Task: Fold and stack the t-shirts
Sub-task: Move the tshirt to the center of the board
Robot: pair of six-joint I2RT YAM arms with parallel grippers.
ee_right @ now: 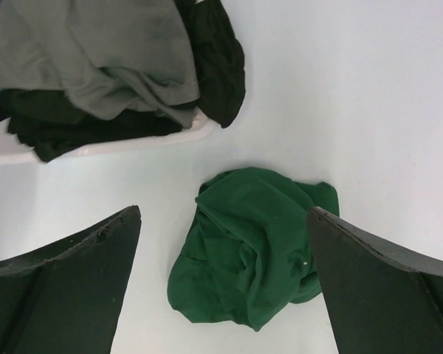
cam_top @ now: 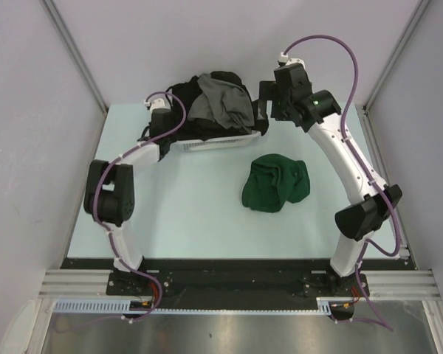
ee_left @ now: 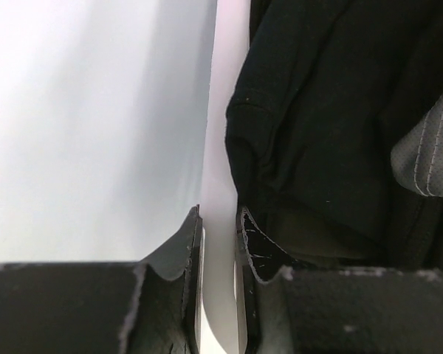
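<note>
Stage: judged early; nothing folded is seen, and no stack.
Green shirt (cam_top: pixel 275 184): found out of the basket, on the table (cam_top: pixel 184 214), right of centre, in a crumpled heap; no fold has been made in it.
Grey shirt (cam_top: pixel 220 103): draped on top of the load in the basket (cam_top: pixel 207 144), at the far middle of the table.
Black shirts (cam_top: pixel 179 94): bunched under and around the grey shirt and spilled over the basket's edge; their number cannot be counted.
Left claw (ee_left: pixel 220 214): placed at the basket's left side, just beside a hanging black fold. The jaws are drawn close, with a narrow gap in which a white strip is seen. The basket's rim is most likely pinched.
Right claw (ee_right: pixel 223 210): held high by the basket's right end, jaws wide apart, nothing between them; the green shirt is framed below it.
Done: one shirt is out on the table; no more than that is shown.
Left: the green shirt is to be spread flat and folded. The grey shirt and black shirts are to be drawn out and folded likewise, then all piled one on another.
Risk: the basket may be dragged along if overhanging cloth is pulled from the side.
</note>
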